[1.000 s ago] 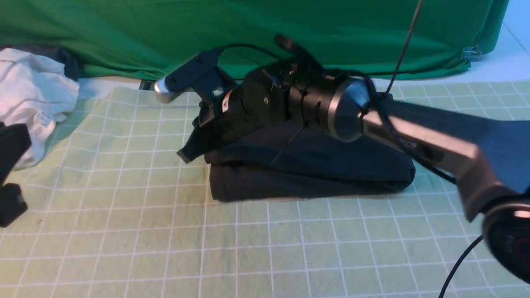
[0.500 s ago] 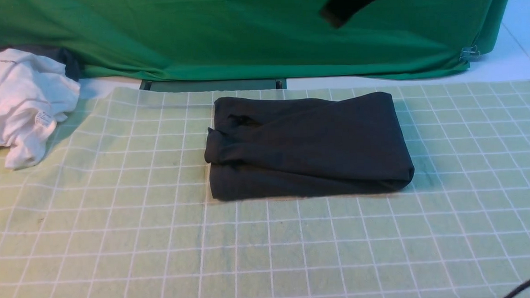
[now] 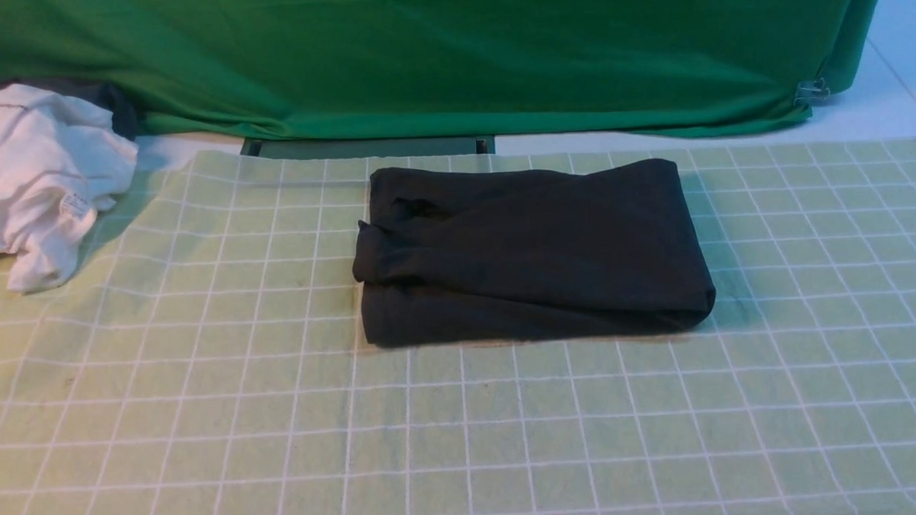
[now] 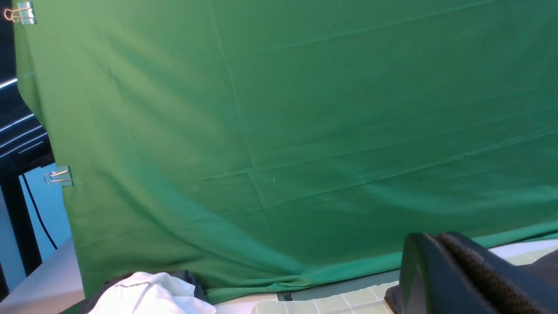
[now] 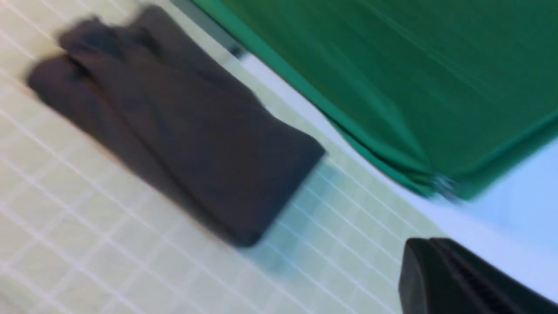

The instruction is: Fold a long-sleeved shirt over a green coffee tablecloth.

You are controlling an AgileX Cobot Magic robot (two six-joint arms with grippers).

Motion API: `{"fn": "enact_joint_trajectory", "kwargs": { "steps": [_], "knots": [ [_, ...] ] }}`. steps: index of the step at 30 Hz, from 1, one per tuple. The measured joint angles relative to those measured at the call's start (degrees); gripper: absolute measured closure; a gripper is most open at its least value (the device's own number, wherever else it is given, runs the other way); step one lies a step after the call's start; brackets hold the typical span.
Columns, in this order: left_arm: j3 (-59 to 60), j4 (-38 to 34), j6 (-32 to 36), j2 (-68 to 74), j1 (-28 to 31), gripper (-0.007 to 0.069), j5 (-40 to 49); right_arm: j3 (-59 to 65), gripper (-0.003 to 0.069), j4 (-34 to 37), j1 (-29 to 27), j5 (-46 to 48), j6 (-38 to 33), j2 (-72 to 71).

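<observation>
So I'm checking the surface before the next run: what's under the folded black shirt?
The long-sleeved shirt lies folded on the green coffee tablecloth, whose white grid shows on every side of it. The patch directly beneath is covered, so nothing there can be seen.

We can read nothing: the white garment (image 3: 40, 173) bears a tag and dark lettering, both too small.

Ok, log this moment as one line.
long-sleeved shirt: folded, on green coffee tablecloth | left hand: shut, empty | right hand: shut, empty
</observation>
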Motion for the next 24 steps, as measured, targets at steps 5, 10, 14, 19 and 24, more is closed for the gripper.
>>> {"fn": "enact_joint_trajectory", "kwargs": {
  "steps": [5, 10, 14, 19, 24],
  "knots": [
    [0.0, 0.0, 0.0, 0.0, 0.0, 0.0661, 0.07, 19.55, 0.0648, 6.27, 0.0, -12.77, 1.49, -8.59],
    [0.0, 0.0, 0.0, 0.0, 0.0, 0.0661, 0.11, 34.58, 0.0648, 15.74, 0.0, -23.97, 2.42, -10.71],
    [0.0, 0.31, 0.0, 0.0, 0.0, 0.0661, 0.11, 40.92, 0.0648, 23.92, 0.0, -29.62, 4.67, -10.71],
    [0.0, 1.97, 0.0, 0.0, 0.0, 0.0661, 0.18, 42.86, 0.0645, 26.04, 0.0, -32.4, 5.36, -10.76],
    [0.0, 2.15, 0.0, 0.0, 0.0, 0.0657, 0.24, 43.04, 0.0648, 20.61, 0.0, -34.4, 5.31, -11.02]
  ]
}}
